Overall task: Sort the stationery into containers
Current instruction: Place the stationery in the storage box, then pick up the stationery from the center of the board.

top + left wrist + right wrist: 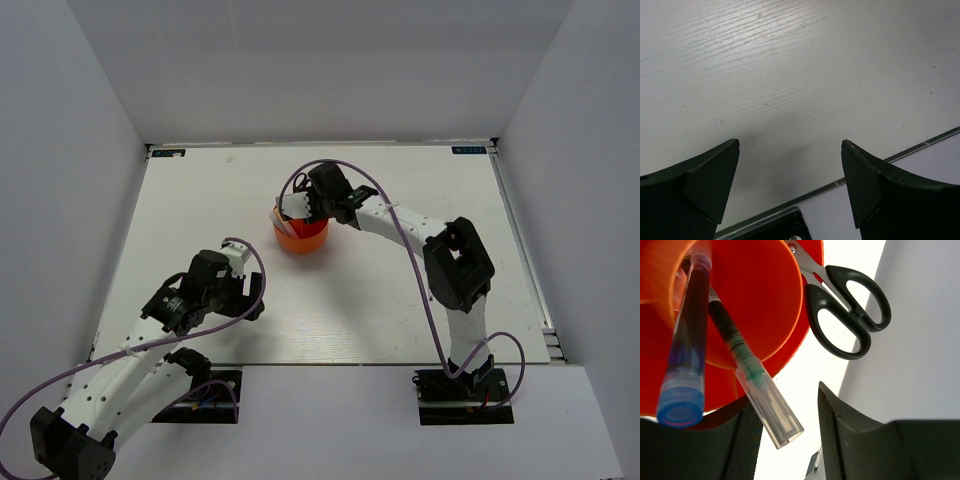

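The right jaws stand parted and pinch nothing. Between them lies the clear cap end of one green pen [755, 380]. It sits close against the left-hand jaw, with a bright gap to the right-hand one. The pen's body runs forward into one round orange organiser [755, 300], just ahead of the jaws. One blue-capped pen [685, 365] leans out of the same organiser, ahead and to the left of the jaws. One pair of black-handled scissors [850, 315] sits ahead and to the right, blades running in behind the organiser's rim, handles sticking out. A dark printed band on the green pen is too blurred to read. The left jaws, well apart from the organiser, are spread wide over white worktop [790, 75], with its edge just below them.
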Robot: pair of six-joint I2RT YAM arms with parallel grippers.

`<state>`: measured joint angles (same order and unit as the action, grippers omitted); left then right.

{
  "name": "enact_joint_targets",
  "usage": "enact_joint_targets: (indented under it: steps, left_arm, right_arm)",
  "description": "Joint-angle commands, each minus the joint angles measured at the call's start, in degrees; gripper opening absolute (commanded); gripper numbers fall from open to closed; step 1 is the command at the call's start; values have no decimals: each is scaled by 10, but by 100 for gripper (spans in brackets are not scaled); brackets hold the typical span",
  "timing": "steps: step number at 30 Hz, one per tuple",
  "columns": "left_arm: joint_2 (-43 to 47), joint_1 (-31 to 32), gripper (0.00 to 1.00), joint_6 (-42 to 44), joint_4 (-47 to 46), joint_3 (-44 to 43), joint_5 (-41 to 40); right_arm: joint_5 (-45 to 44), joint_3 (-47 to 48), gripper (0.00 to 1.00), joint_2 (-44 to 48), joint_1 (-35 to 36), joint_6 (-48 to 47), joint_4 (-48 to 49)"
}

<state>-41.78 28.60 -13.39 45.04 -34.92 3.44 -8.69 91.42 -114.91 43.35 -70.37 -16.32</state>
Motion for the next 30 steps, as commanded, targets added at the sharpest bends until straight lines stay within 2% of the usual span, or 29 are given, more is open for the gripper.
enact_joint_targets:
  steps: [1,6,9,15,20,21,22,23,24,25,26,27,28,29,30]
  left_arm:
    - [6,-2,93,4,-1,6,-2]
    - [7,-3,93,4,0,6,-9]
    - [9,-2,93,0,0,6,-15]
    - [6,-2,93,0,-1,6,-18]
    - [9,-2,93,-1,0,7,-26]
    - [10,-3,93,-1,0,6,-28]
    - [13,-2,93,-1,0,7,-29]
    - [13,-2,91,-2,0,8,-27]
    - [17,-2,86,-1,-4,8,-25]
    - [17,-3,77,0,-5,10,-21]
    - [18,0,42,2,-6,11,-13]
    - [18,-2,24,1,-7,10,-11]
    - [18,-2,11,1,-7,9,-11]
    - [14,-2,3,2,-6,8,-9]
    - [13,-2,3,2,-6,8,-8]
  right_arm:
    - [-4,17,48,4,6,11,14]
    - [-22,3,48,36,4,37,23]
    - [-28,-35,48,94,0,55,32]
    - [-12,-115,56,194,-2,90,6]
    - [-14,-159,62,242,-10,149,-26]
    - [-23,-174,60,253,-22,166,-26]
    - [-34,-181,54,266,-29,249,-18]
    - [-47,-190,38,269,-37,286,-16]
    - [-81,-198,0,275,-73,352,-20]
    - [-78,-193,0,269,-85,400,-92]
    - [-41,-175,0,264,-116,421,-127]
    - [-24,-158,0,242,-148,490,-213]
    - [13,-152,0,238,-164,508,-231]
    - [30,-150,0,233,-192,531,-246]
    - [53,-151,27,228,-206,543,-263]
